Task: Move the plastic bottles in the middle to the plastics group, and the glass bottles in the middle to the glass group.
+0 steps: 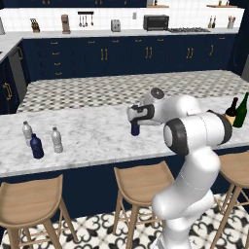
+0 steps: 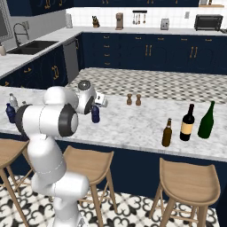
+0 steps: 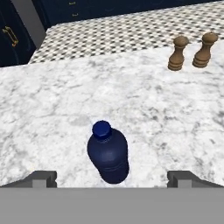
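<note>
The navy bottle (image 3: 107,152) stood upright at lower centre of the hand view on the marble surface (image 3: 144,105), between the claw's (image 3: 112,178) wide-apart tips. Likely light, smooth plastic; best gripped mid-body.

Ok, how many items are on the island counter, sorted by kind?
Clear plastic bottles: 2
Navy plastic bottles: 2
Amber glass bottle: 1
Wine bottles: 2
Wooden grinders: 2
Total: 9

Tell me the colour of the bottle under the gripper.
Dark navy blue bottle, cap included; clearest in the hand view.
</note>
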